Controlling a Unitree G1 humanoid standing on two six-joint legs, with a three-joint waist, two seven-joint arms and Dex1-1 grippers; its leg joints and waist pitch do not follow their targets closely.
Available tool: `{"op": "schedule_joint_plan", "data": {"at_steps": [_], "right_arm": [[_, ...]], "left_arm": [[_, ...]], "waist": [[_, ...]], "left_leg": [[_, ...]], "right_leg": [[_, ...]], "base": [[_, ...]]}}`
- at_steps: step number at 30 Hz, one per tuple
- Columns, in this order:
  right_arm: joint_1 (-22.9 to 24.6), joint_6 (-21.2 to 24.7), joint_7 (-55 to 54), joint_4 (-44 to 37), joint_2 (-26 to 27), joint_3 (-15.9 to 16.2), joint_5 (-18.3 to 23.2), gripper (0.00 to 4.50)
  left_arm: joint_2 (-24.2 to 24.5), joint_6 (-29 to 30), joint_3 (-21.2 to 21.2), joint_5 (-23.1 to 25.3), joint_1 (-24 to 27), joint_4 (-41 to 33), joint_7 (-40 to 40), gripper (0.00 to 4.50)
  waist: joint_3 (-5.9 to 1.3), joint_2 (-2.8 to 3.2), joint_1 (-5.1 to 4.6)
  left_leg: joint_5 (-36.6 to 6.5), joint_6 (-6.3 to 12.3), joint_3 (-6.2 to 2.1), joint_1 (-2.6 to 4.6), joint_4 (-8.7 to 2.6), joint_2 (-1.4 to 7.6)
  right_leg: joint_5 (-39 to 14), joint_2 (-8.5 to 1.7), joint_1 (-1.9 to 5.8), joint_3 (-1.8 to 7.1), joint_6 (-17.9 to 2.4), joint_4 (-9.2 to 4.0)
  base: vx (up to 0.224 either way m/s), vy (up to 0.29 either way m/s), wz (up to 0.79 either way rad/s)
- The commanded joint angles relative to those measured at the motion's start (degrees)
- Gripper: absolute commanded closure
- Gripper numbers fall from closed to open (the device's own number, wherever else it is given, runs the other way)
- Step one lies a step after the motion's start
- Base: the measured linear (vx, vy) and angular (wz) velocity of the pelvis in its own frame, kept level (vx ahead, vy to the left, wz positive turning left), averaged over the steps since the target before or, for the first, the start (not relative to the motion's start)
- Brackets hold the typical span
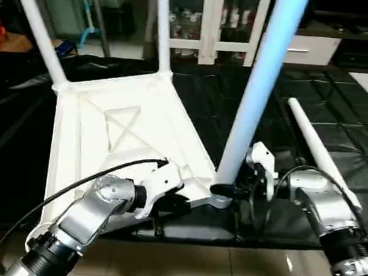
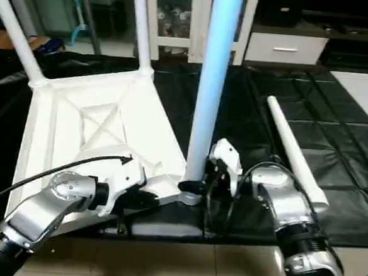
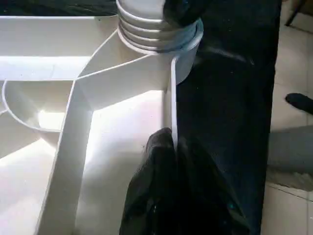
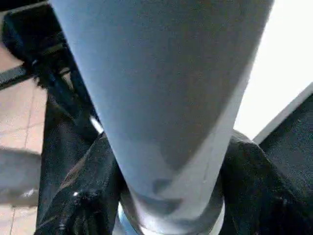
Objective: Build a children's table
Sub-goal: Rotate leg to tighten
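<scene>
Two legs already stand in the upturned tabletop's [image 1: 103, 126] far sockets. Left wrist view: left claw [image 3: 171, 147] clenched on the rim wall; keep it braced. Right wrist view: right claw [image 4: 168, 196] grasps the third leg [image 4: 166, 88] at its base; twist it home squarely.
</scene>
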Motion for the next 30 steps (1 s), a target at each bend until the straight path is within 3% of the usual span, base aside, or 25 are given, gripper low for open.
{"op": "schedule_joint_plan", "data": {"at_steps": [1, 3, 4, 5, 6, 7, 8, 9, 10, 11, 12, 13, 14, 15, 16, 17, 18, 19, 21, 22, 23, 26, 27, 30], "right_arm": [[-0.9, 1.8, -11.4, 2.0, 2.2, -3.3, -1.4, 2.10], [-0.8, 3.1, -16.3, 1.9, 4.4, -4.5, -1.3, 2.11], [-0.7, 4.0, -24.0, 2.0, 7.5, -6.2, -1.7, 2.11], [-0.7, 4.8, -33.3, 2.7, 11.4, -8.0, -2.4, 2.12], [-0.8, 4.5, -35.3, 3.1, 12.2, -8.1, -2.9, 2.12], [-0.9, 4.1, -38.1, 3.7, 13.3, -8.2, -3.5, 2.12], [-1.1, 3.3, -40.7, 4.7, 14.5, -8.0, -4.5, 2.12], [-1.3, 2.9, -41.9, 5.2, 15.1, -7.8, -4.9, 2.12], [-2.2, 1.2, -46.7, 6.2, 18.0, -7.6, -6.0, 2.12], [-2.6, 0.7, -48.2, 6.2, 19.0, -7.8, -6.0, 2.13], [-2.9, 0.4, -49.5, 6.2, 19.9, -8.0, -6.0, 2.13], [-3.3, -0.1, -51.3, 5.7, 21.6, -8.4, -6.1, 2.13], [-4.0, -1.3, -52.1, 5.1, 23.1, -8.5, -6.2, 2.13], [-4.7, -2.3, -51.3, 4.8, 23.8, -8.4, -5.9, 2.14], [-4.8, -2.5, -51.1, 4.8, 23.9, -8.4, -5.8, 2.14], [-5.3, -3.3, -50.1, 4.6, 24.3, -8.3, -5.4, 2.14], [-5.3, -3.7, -48.2, 4.1, 24.1, -8.1, -4.8, 2.14], [-5.0, -3.7, -45.1, 2.8, 23.4, -7.5, -3.9, 1.79], [-4.7, -2.8, -41.3, 1.2, 22.3, -7.3, -2.4, 1.59], [-4.7, -2.6, -40.1, 0.8, 21.8, -7.1, -2.3, 1.44], [-4.5, -2.8, -38.6, -0.2, 20.5, -6.8, -2.4, 1.43], [-4.3, -1.1, -35.0, -2.0, 18.4, -7.0, -1.1, 1.03], [-4.2, 0.0, -32.9, -2.8, 17.2, -7.2, -0.4, 1.03], [-3.8, 0.6, -25.9, -3.9, 11.7, -5.5, -1.5, 0.78]], "left_arm": [[-2.2, 3.4, -2.1, 0.5, 0.0, 3.3, 2.1, 4.50], [-4.7, 4.7, -0.3, 1.4, -1.4, 6.0, 6.9, 4.50], [-8.3, 5.6, 2.5, 2.3, -3.1, 9.5, 13.6, 4.50], [-12.3, 5.6, 5.6, 2.7, -5.3, 13.4, 20.7, 4.50], [-13.2, 5.3, 6.2, 2.7, -5.8, 14.2, 22.1, 4.50], [-14.3, 4.9, 7.0, 2.7, -6.5, 15.3, 24.0, 4.50], [-15.6, 4.1, 7.9, 2.6, -7.5, 16.7, 25.7, 4.50], [-16.1, 3.7, 8.2, 2.5, -7.9, 17.3, 26.5, 4.50], [-18.2, 1.7, 9.8, 2.5, -10.0, 20.2, 29.8, 4.50], [-18.6, 1.2, 10.2, 2.6, -10.7, 20.9, 30.6, 4.50], [-19.0, 0.7, 10.4, 2.7, -11.2, 21.5, 31.3, 4.50], [-19.9, 0.2, 11.2, 2.9, -12.2, 22.6, 32.6, 4.50], [-20.3, -0.1, 11.4, 3.3, -12.9, 23.2, 32.9, 4.50], [-20.1, 0.0, 11.1, 3.6, -12.8, 22.9, 32.4, 4.50], [-20.1, 0.0, 11.1, 3.6, -12.8, 22.9, 32.4, 4.50], [-19.9, -0.1, 11.0, 3.7, -12.5, 22.9, 32.3, 4.50], [-19.4, -0.2, 10.6, 3.8, -12.2, 22.7, 31.7, 4.50], [-18.7, 0.0, 10.2, 3.5, -11.6, 21.9, 30.6, 4.50], [-17.6, -0.1, 9.8, 3.1, -10.4, 20.6, 29.1, 4.50], [-17.1, -0.2, 9.6, 3.0, -10.0, 20.3, 28.5, 4.50], [-16.0, -0.5, 9.1, 2.9, -9.0, 19.8, 26.9, 4.50], [-13.6, -0.6, 7.3, 2.8, -7.2, 17.3, 22.6, 4.50], [-12.5, -0.4, 6.4, 2.7, -6.2, 15.9, 20.5, 4.50], [-9.4, 0.8, 4.8, 1.7, -3.7, 12.0, 15.2, 4.50]], "waist": [[-2.17, -0.47, -0.51], [-1.92, -0.56, -1.25], [-1.59, -0.54, -2.08], [-1.66, -0.39, -2.60], [-1.53, -0.39, -3.01], [-1.45, -0.20, -3.92], [-1.32, 0.09, -4.31], [-1.06, 0.78, -5.18], [-0.41, 1.90, -4.42], [-0.21, 1.89, -1.93], [-0.45, 0.88, -0.80], [-1.90, -3.44, -1.92], [-1.48, -3.19, -1.94], [-2.44, -2.29, -0.50], [-2.75, -1.08, 0.21], [-2.72, -1.01, -0.39], [-2.94, -0.32, -0.34], [-2.61, -0.18, -0.61], [-2.33, -0.33, -1.26], [-2.18, -0.23, -1.83], [-2.34, -0.08, -2.10], [-2.63, -0.42, -2.23], [-2.56, -0.40, -2.18], [-2.71, -0.23, -1.45]], "left_leg": [[-26.0, -0.16, -1.28, 0.93, -4.97, 1.94], [-28.1, -0.94, -1.65, 0.92, -4.96, 1.65], [-29.5, -1.50, -1.75, 1.03, -4.81, 1.40], [-31.0, -2.08, -2.10, 1.47, -4.46, 1.12], [-32.0, -2.03, -2.20, 1.63, -4.30, 0.96], [-34.7, -2.10, -2.79, 1.63, -4.53, 0.92], [-36.6, -1.98, -3.04, 1.68, -4.77, 1.14], [-41.6, -1.97, -3.85, 1.16, -6.18, 2.07], [-49.0, -2.86, -4.42, -0.95, -10.10, 4.20], [-53.6, -2.77, -2.78, -2.90, -14.00, 5.66], [-51.9, -1.64, -1.73, -1.57, -13.81, 5.40], [-36.8, -1.61, -0.57, 4.38, -3.49, 0.36], [-27.6, -1.01, -0.78, 6.20, 2.69, -1.21], [-7.3, 0.88, -2.86, -3.00, -0.45, -0.03], [-5.7, 0.26, -3.21, -2.91, -2.45, 0.93], [-9.4, 0.81, -2.58, -1.02, -3.36, 1.63], [-11.1, 1.03, -2.47, -0.88, -3.57, 1.68], [-14.8, 1.20, -2.22, -1.01, -3.92, 1.72], [-20.2, 1.64, -2.24, -1.48, -4.28, 1.51], [-21.9, 1.53, -2.52, -1.85, -4.52, 1.45], [-21.8, 1.21, -2.68, -1.91, -4.53, 1.46], [-18.7, 2.20, -2.39, -1.54, -4.51, 1.65], [-17.2, 3.27, -2.11, -1.43, -4.41, 1.76], [-14.3, 4.31, -1.67, -1.06, -4.02, 1.87]], "right_leg": [[-30.7, -2.32, 1.17, 1.21, -8.0, -5.07], [-35.4, -2.27, 1.05, 0.67, -5.7, -5.64], [-38.1, -2.09, 0.67, 0.26, -4.1, -6.13], [-41.4, -2.08, 0.48, -0.57, -2.3, -6.97], [-42.8, -2.07, 0.26, -1.04, -1.4, -7.45], [-43.3, -1.83, 0.79, -2.59, 0.1, -8.14], [-42.8, -1.74, 1.16, -3.53, 0.6, -8.51], [-37.1, -1.46, 2.77, -4.57, 0.4, -7.69], [-26.0, -0.83, 5.54, -3.91, -2.0, -1.57], [-13.7, -0.34, 7.03, -2.16, -3.3, 5.86], [-14.1, -0.24, 5.73, -0.82, -3.2, 6.27], [-41.1, -2.68, -1.26, 1.57, -0.5, -4.04], [-56.7, -6.15, -3.92, 1.02, -0.1, -8.33], [-51.7, -7.56, 4.06, 2.63, 0.3, -4.64], [-42.2, -6.09, 3.82, 1.86, -1.1, -3.85], [-27.5, -2.99, 1.44, 0.80, -4.6, -2.98], [-23.2, -2.74, 1.66, 0.62, -6.6, -2.52], [-19.9, -2.49, 1.74, 0.59, -9.4, -2.57], [-22.7, -2.54, 2.24, 0.18, -9.6, -3.00], [-25.7, -2.71, 2.42, -0.03, -8.2, -3.25], [-26.4, -2.95, 2.48, -0.03, -7.5, -3.50], [-21.8, -3.03, 2.44, 0.23, -9.0, -3.66], [-19.7, -3.00, 2.35, 0.38, -10.4, -3.46], [-16.7, -3.00, 2.23, 0.55, -11.9, -3.16]], "base": [[0.000, 0.000, 0.00], [-0.030, 0.004, -0.05], [-0.073, 0.013, -0.09], [-0.073, 0.013, -0.09], [-0.076, 0.022, -0.12], [-0.065, 0.044, -0.12], [-0.065, 0.044, -0.12], [-0.057, 0.049, -0.10], [-0.097, 0.013, -0.02], [-0.097, 0.013, -0.02], [-0.032, -0.073, 0.16], [0.016, -0.103, 0.02], [0.016, -0.103, 0.02], [0.052, -0.019, -0.35], [0.052, 0.006, -0.17], [0.052, 0.006, -0.17], [0.000, 0.000, 0.00], [0.000, 0.000, 0.00], [0.000, 0.000, 0.00], [0.000, 0.000, 0.00], [0.000, 0.000, 0.00], [0.000, 0.000, 0.00], [0.000, 0.000, 0.00], [0.000, 0.000, 0.00]]}}
